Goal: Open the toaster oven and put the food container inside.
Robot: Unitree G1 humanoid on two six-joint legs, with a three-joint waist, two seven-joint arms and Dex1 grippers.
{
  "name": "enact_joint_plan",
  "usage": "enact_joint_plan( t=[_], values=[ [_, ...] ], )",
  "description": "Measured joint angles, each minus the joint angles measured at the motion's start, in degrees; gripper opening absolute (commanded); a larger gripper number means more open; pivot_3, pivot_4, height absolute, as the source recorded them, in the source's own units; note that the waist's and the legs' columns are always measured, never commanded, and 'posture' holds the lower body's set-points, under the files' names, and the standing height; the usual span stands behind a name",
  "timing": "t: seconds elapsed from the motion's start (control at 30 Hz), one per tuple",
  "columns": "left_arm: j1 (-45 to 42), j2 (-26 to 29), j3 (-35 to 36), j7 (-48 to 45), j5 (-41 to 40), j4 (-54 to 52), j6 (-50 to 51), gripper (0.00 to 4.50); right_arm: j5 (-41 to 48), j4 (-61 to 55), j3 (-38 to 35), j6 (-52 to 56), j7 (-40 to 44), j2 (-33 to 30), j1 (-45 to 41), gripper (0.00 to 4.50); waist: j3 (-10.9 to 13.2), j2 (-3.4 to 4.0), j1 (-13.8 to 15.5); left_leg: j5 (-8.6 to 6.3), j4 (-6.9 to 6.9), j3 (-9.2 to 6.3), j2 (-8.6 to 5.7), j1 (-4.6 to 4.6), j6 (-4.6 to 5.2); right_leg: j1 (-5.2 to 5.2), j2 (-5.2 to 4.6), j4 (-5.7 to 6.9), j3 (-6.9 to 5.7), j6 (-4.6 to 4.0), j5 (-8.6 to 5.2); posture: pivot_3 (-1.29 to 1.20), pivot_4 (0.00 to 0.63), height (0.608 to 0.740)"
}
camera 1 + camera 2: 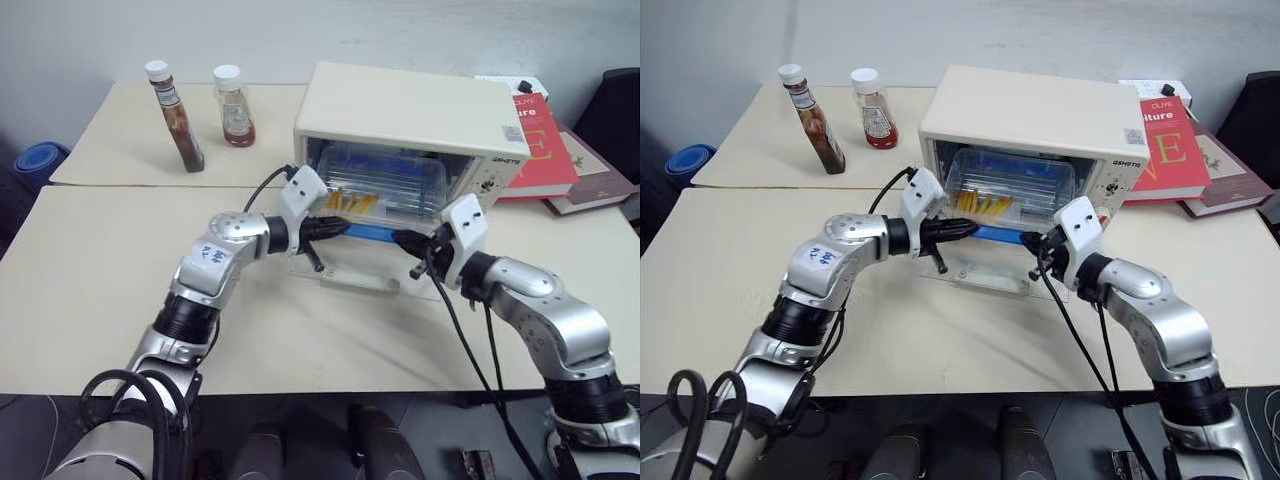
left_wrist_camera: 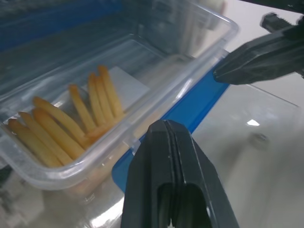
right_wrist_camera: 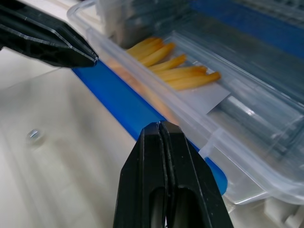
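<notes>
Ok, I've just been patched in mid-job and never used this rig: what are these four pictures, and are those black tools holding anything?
The two wide pictures come from the robot's head, looking down over its two silver arms. The two close-ups come from a camera on each wrist, looking along that arm's black fingers.

On the beige table stands a cream toaster oven, its glass door folded down flat. The clear food container with yellow sticks and a blue clip sits in the oven mouth.

The left tool and the right tool are both shut and empty, their tips pointing at the container's front blue edge; contact is unclear.

Behind stand two sauce bottles; red books lie to the right.
</notes>
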Motion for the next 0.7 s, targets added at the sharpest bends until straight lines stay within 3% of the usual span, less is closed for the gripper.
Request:
enact_joint_plan(
  t=[0.23,0.37,0.43,0.53,0.7],
  values=[
    [-5.57,-6.31,2.94,5.44,2.23,12.60,-6.37,0.00,-5.27,11.15,-0.60,-5.65,-2.80,5.23,-6.24,0.04,0.00,0.01,-0.08,0.00,-0.07,0.03,0.01,-0.03,0.00,-0.03,-0.01,-0.02,-0.01,0.01,0.01,0.00,0.150,0.740],
    [-6.90,-6.97,4.49,6.47,2.51,15.20,-7.43,0.00,-5.20,10.55,-2.37,-5.15,-2.68,5.66,-6.27,0.04,0.00,0.01,-0.08,0.00,-0.07,0.02,0.00,-0.04,0.00,-0.04,-0.01,-0.02,-0.01,0.02,0.01,0.00,0.150,0.740],
    [-6.84,-5.62,5.38,5.18,1.93,13.86,-6.32,0.38,-3.34,6.79,-3.96,-3.00,-1.79,5.31,-4.47,0.00,0.00,0.02,-0.16,-0.01,-0.11,0.02,0.02,-0.04,0.01,-0.06,0.00,0.05,-0.01,0.02,0.01,0.00,0.150,0.740],
    [-3.30,4.53,7.33,-4.33,-3.98,1.46,0.15,1.19,4.82,-7.59,-7.42,4.57,2.59,-0.18,5.29,0.00,0.00,0.04,-0.60,-0.01,-0.37,-0.02,0.12,-0.21,0.00,-0.32,0.05,0.20,-0.02,-0.03,-0.02,0.00,0.150,0.740],
    [2.17,22.82,10.97,-20.91,-12.24,-14.09,6.43,2.78,17.06,-22.04,-15.89,15.46,4.32,-5.04,18.58,0.00,-0.01,0.05,-1.35,0.01,-0.39,0.00,0.09,-0.08,-0.02,-0.20,0.02,-0.03,-0.02,-0.08,-0.05,0.00,0.150,0.740]
  ],
)
